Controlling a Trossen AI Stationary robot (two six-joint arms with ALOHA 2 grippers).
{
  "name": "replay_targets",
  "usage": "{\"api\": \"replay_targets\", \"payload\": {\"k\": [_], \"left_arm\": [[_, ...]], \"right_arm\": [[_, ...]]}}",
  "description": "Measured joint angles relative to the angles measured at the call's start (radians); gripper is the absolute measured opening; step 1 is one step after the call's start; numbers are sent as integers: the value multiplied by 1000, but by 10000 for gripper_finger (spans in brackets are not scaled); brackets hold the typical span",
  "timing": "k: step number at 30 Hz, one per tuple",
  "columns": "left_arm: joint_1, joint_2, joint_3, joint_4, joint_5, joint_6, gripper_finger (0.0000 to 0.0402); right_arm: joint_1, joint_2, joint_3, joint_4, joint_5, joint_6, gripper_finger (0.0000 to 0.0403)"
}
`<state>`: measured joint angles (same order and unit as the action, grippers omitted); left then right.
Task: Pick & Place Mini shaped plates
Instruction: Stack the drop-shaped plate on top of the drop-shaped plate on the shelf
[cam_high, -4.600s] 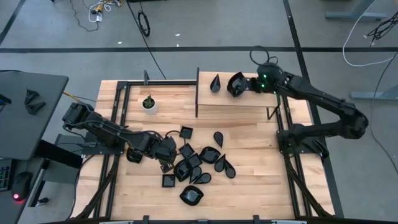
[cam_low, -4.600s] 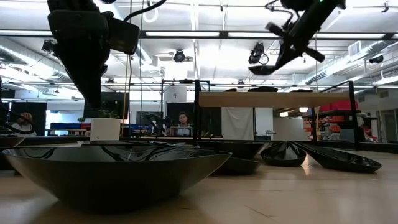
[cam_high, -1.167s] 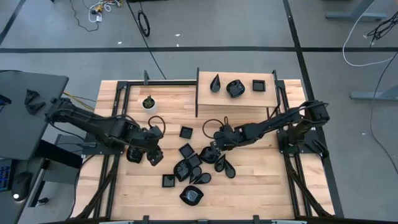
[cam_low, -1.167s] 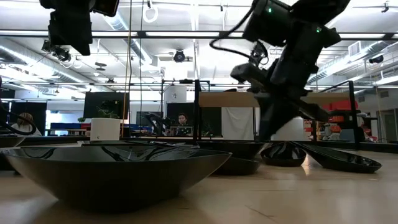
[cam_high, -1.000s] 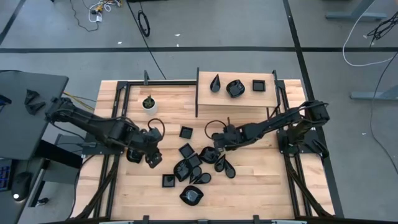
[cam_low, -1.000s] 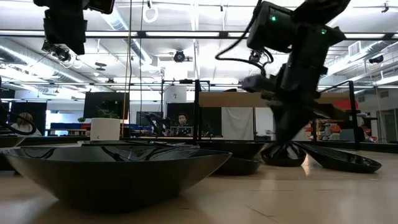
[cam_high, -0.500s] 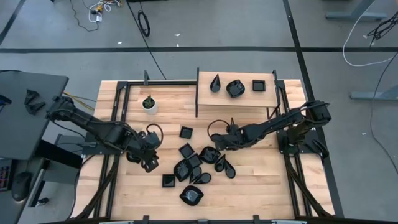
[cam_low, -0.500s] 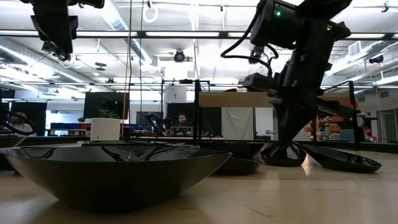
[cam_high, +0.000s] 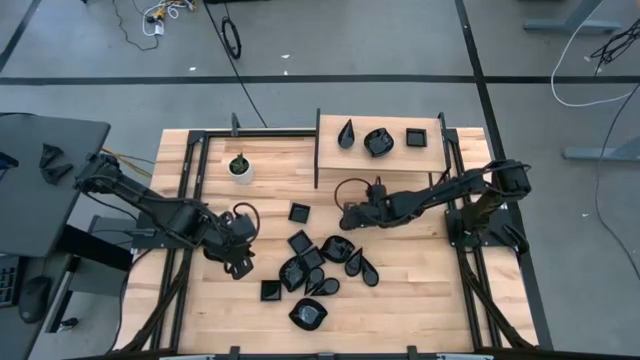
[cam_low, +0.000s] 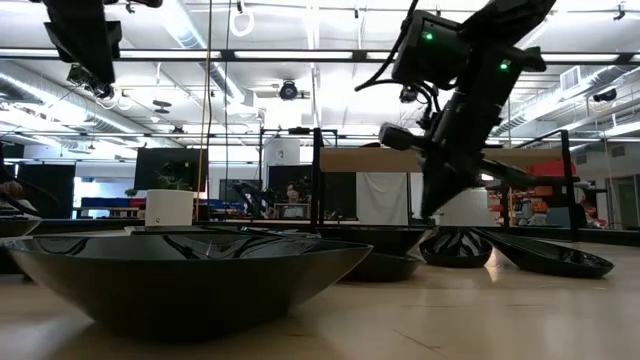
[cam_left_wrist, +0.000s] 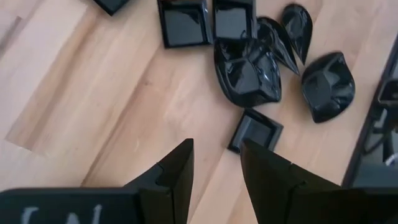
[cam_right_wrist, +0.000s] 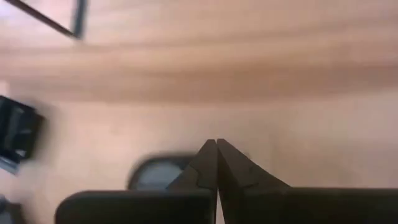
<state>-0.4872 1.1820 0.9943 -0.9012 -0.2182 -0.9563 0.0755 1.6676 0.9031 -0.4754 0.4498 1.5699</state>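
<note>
Tabletop: pale wooden butcher-block tabletop (cam_high: 410, 290) framed by black metal rails, seen from above.
Shelf: raised light wood shelf (cam_high: 385, 157) at the far middle, carrying three glossy black mini plates (cam_high: 379, 141): a teardrop, a rounded one and a square one, side by side.
Left arm: dark jointed arm reaching in from the left, its left claw (cam_high: 238, 262) over bare wood, left of the pile.
Left claw state: fingers (cam_left_wrist: 176, 174) stand parted with nothing between them; one small square black dish (cam_left_wrist: 255, 131) lies on the wood just beyond the tips.
Right arm: dark arm stretching from the right rail toward the middle, its right claw (cam_high: 347, 218) just in front of the shelf.
Right claw state: fingers pressed fully together; whether anything is pinched cannot be told.
Pile of plates: cluster of glossy black teardrop, square and rounded dishes (cam_high: 318, 264) on the middle of the tabletop, some overlapping; one larger rounded dish (cam_high: 309, 315) lies nearest.
Plant pot: small white pot with a green plant (cam_high: 239, 167) at the far left.
</note>
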Motion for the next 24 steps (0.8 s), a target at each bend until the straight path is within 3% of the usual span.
{"api": "replay_targets", "payload": {"k": [5,13,16,24], "left_arm": [[1,0,0,26,-46,-1,138],[1,0,0,131,-118,0,138],[2,0,0,173,-126,1,138],[2,0,0,221,-104,1,138]], "right_arm": [[-2,-12,0,41,9,-90,4],[108,-41,0,-88,-151,122,2],[118,-31,-3,-149,-130,218,2],[33,-33,-86,9,-62,230,1]]}}
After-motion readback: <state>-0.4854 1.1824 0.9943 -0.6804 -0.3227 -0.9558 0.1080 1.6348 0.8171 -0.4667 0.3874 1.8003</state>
